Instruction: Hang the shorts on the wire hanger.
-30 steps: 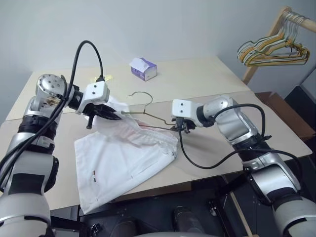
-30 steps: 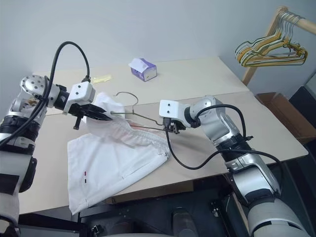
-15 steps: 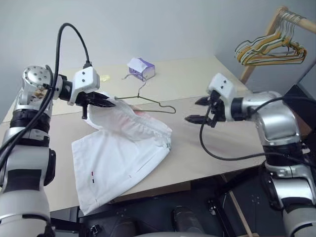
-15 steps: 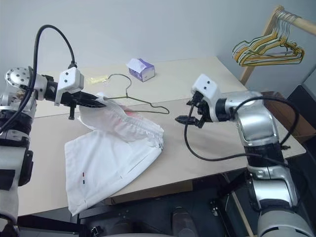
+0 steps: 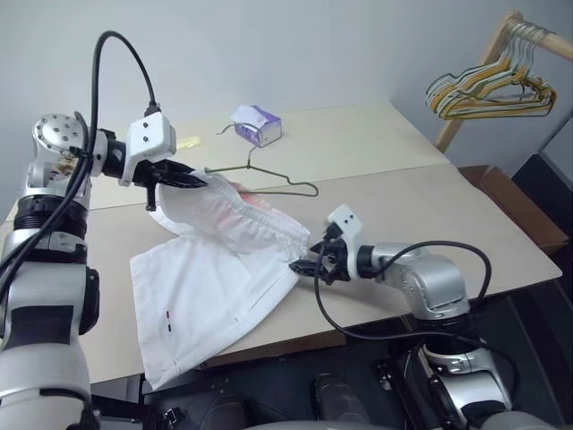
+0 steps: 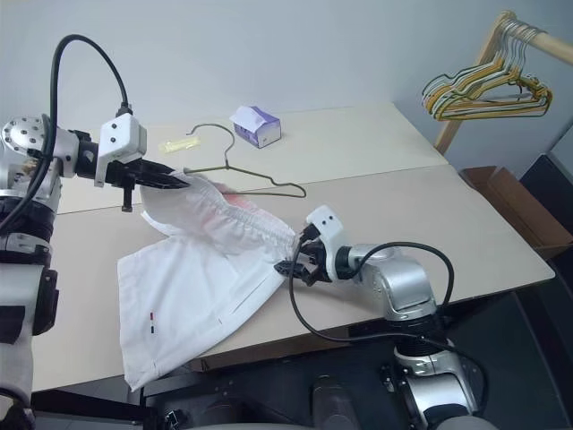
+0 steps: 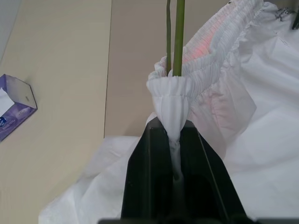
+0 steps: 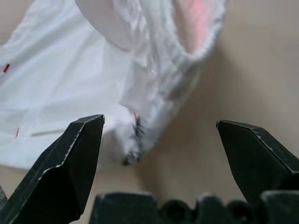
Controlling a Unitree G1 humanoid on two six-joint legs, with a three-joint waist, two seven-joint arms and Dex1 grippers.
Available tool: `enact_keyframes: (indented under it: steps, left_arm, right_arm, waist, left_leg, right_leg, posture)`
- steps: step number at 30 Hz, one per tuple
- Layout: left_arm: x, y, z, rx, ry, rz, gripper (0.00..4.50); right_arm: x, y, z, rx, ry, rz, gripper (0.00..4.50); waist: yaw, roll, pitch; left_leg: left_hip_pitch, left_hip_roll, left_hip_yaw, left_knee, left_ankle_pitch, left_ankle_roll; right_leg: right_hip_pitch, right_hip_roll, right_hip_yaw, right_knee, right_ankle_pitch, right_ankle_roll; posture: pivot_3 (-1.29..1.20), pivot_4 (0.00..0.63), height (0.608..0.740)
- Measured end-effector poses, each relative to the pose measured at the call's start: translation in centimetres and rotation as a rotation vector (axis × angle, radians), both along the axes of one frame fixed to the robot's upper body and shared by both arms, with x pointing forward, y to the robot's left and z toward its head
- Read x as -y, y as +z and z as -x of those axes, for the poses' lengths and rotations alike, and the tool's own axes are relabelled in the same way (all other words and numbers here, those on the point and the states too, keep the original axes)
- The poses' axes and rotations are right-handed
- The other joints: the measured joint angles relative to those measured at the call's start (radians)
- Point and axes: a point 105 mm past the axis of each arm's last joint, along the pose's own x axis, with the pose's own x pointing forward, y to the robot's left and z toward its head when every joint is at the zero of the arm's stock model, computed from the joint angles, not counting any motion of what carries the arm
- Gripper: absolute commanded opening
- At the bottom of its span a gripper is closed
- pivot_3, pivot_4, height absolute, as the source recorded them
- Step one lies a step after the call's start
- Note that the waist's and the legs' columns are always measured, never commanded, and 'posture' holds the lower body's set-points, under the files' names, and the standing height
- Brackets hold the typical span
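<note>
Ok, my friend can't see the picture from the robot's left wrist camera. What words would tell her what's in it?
The left gripper, shut, pinches the gathered waistband of the white shorts. The green wire hanger pokes out of the waistband just past the grip. A purple tissue box sits off to one side on the tan table.

shorts (image 5: 224,269): table's (image 5: 430,210) front-left part
wire hanger (image 5: 269,184): behind shorts, one end inside waistband
tissue box (image 5: 258,124): near back edge

Shorts (image 5: 215,269) white w/ pink stain, red tag. Wire hanger (image 5: 269,184) olive green. Tissue box (image 5: 258,124) purple/white. Table (image 5: 403,197) beige.
</note>
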Motion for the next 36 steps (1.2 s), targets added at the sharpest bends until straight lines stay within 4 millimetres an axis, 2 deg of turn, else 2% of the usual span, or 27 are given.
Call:
enact_keyframes:
  steps: [3,10,14,17,19,23,26,30,36]
  left_arm:
    - [0.1,0.2,0.0,0.006,-0.004,-0.001,0.0]
    - [0.0,0.5,0.0,0.016,0.005,0.014,0.0]
    - [0.0,0.6,0.1,0.015,0.001,0.025,0.0]
    - [-0.2,0.6,0.9,-0.004,-0.042,0.049,0.0]
    - [-0.7,0.5,1.9,-0.01,-0.075,0.046,0.0]
    - [-0.8,1.1,3.0,-0.003,-0.115,0.071,0.0]
    - [-0.7,1.3,3.4,0.002,-0.135,0.06,0.0]
    - [-0.8,0.5,3.7,-0.027,-0.139,0.071,0.0]
    - [-1.0,0.1,3.6,-0.038,-0.126,0.041,0.0]
  right_arm:
    - [-0.4,0.4,-0.2,0.006,-0.019,-0.028,2.44]
    - [0.0,0.2,-0.4,-0.003,-0.051,-0.015,0.04]
    - [0.3,0.1,-0.6,0.004,-0.07,-0.002,0.04]
    - [0.8,0.1,-1.0,0.013,-0.094,0.007,0.04]
    - [2.2,0.4,-1.7,0.025,-0.115,0.016,0.04]
    - [4.5,2.4,-3.1,0.094,-0.125,0.026,0.04]
    - [5.0,2.6,-3.6,0.104,-0.109,0.033,0.04]
    - [5.8,2.8,-4.1,0.107,-0.085,0.051,0.04]
    - [5.9,3.3,-4.3,0.152,-0.037,0.087,0.04]
  waist:
    - [0.0,0.0,0.0]
    - [0.0,0.0,0.0]
    - [0.0,0.0,0.0]
    - [-0.003,0.0,0.0]
    - [-0.005,0.0,0.0]
    - [0.0,0.0,0.0]
    - [0.003,0.0,0.0]
    - [0.002,0.0,0.0]
    - [0.003,0.0,0.0]
  left_leg:
    - [0.0,0.0,0.0,0.0,0.0,0.0]
    - [0.0,0.0,0.0,0.0,0.0,0.0]
    - [0.0,0.0,0.0,0.0,0.0,0.0]
    - [0.0,0.0,0.0,0.0,0.0,0.0]
    - [0.0,0.0,0.0,0.0,0.0,0.0]
    - [0.0,0.0,0.0,0.0,0.0,0.0]
    - [0.001,0.0,0.0,0.0,0.0,0.0]
    - [0.0,0.0,0.0,0.0,0.0,0.0]
    - [0.0,0.0,0.0,0.0,0.0,0.0]
  right_leg:
    - [0.0,0.0,0.0,0.0,0.0,0.0]
    - [0.0,0.0,0.0,0.0,0.0,0.0]
    - [0.0,0.0,0.0,0.0,0.0,0.0]
    - [0.0,0.0,0.0,0.0,0.0,0.0]
    - [0.0,0.0,0.001,0.0,0.0,0.0]
    - [0.0,0.0,0.001,0.0,0.0,0.0]
    - [0.0,0.0,0.001,0.0,0.0,0.0]
    - [0.0,0.0,0.001,0.0,0.0,0.0]
    - [0.0,0.0,0.001,0.0,0.0,0.0]
  posture:
    - [-0.06,0.0,0.74]
    - [-0.06,0.0,0.74]
    - [-0.06,0.0,0.74]
    - [-0.06,0.0,0.74]
    - [-0.06,0.0,0.74]
    - [-0.05,0.0,0.74]
    - [-0.05,0.0,0.74]
    - [-0.04,0.0,0.74]
    - [-0.04,0.0,0.74]
